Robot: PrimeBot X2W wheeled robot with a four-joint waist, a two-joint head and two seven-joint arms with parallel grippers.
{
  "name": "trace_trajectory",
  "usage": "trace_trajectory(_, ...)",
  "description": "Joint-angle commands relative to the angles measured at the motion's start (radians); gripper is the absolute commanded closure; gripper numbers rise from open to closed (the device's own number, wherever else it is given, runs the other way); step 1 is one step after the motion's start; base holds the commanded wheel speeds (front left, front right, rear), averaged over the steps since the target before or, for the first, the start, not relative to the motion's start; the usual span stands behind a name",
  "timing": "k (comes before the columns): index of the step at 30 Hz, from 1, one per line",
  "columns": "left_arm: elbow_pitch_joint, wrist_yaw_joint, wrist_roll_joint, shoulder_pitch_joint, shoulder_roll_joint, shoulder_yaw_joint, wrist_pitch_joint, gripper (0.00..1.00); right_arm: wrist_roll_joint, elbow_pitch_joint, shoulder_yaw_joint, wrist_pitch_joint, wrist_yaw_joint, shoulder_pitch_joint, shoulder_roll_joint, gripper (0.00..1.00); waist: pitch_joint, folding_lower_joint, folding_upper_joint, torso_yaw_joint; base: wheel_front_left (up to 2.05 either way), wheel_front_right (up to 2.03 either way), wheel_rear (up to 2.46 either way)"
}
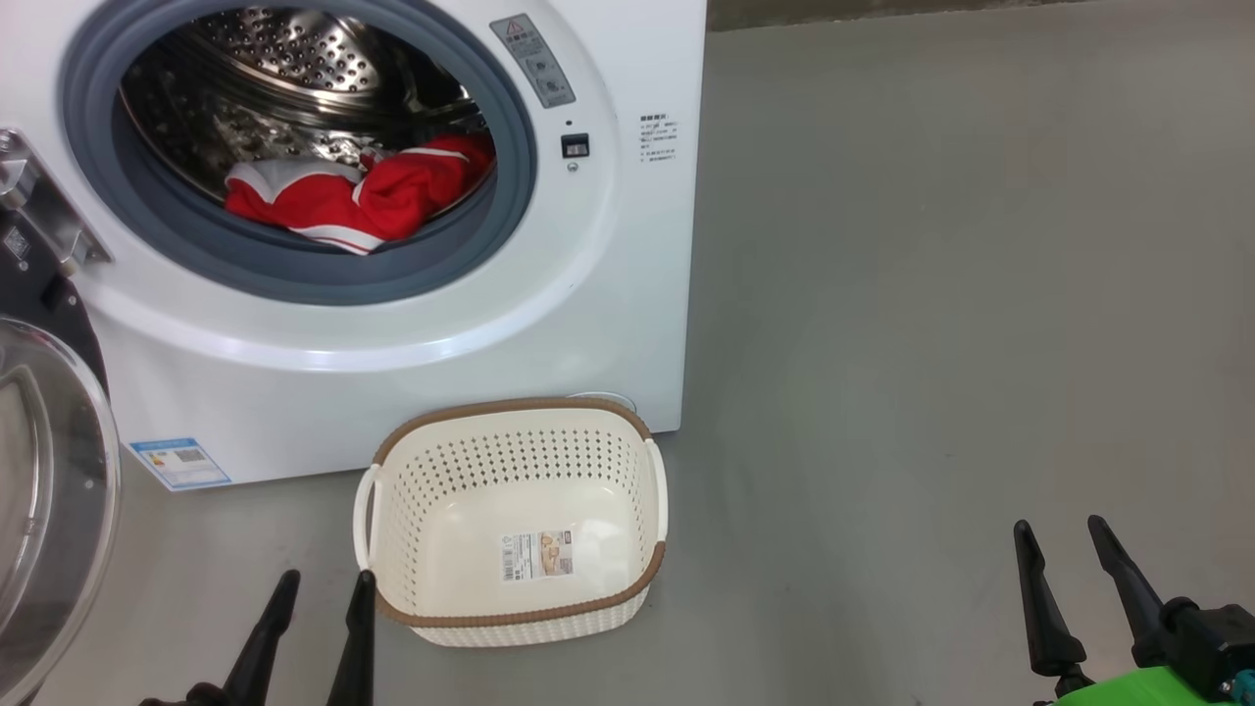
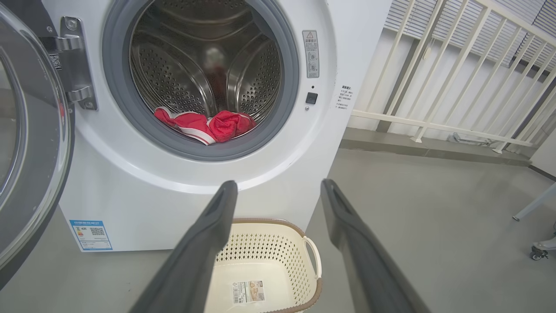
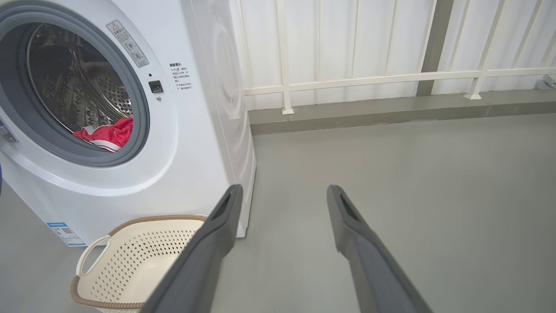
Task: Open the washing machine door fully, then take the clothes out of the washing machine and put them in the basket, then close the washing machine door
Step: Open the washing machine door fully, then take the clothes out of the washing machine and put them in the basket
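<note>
Left gripper (image 1: pixel 326 580), right gripper (image 1: pixel 1059 527) spread, empty; basket (image 1: pixel 490 461) fronts washing machine (image 1: pixel 588 324), door (image 1: pixel 49 490) swung left, clothes (image 1: pixel 363 201) in drum (image 1: pixel 284 59), railing (image 3: pixel 369 80) beyond.

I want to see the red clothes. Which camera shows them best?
The head view: the clothes look biggest there, red with white stripes, lying in the drum. The left wrist view shows them smaller. The right wrist view shows a small patch from the side.

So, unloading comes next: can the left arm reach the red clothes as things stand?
Probably yes: the washing machine door stands swung aside, the left gripper is open, and nothing blocks the clothes lying just inside.
</note>
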Motion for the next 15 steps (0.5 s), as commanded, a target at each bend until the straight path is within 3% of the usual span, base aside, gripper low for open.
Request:
trace_trajectory(1, -0.032, -0.006, -0.004, -0.040, 0.020, 0.038, -0.005, 0.00, 0.004, -0.026, 0.018, -0.009, 0.005, -0.024, -0.012, 0.00, 0.000, 0.0000, 0.0000, 0.002, 0.00, 0.00, 0.00)
trace_trajectory(15, -0.026, -0.006, -0.033, -0.055, 0.035, 0.028, -0.005, 0.00, 0.002, -0.027, 0.027, -0.009, 0.005, -0.030, -0.016, 0.00, 0.003, 0.0000, 0.0000, 0.012, 0.00, 0.00, 0.00)
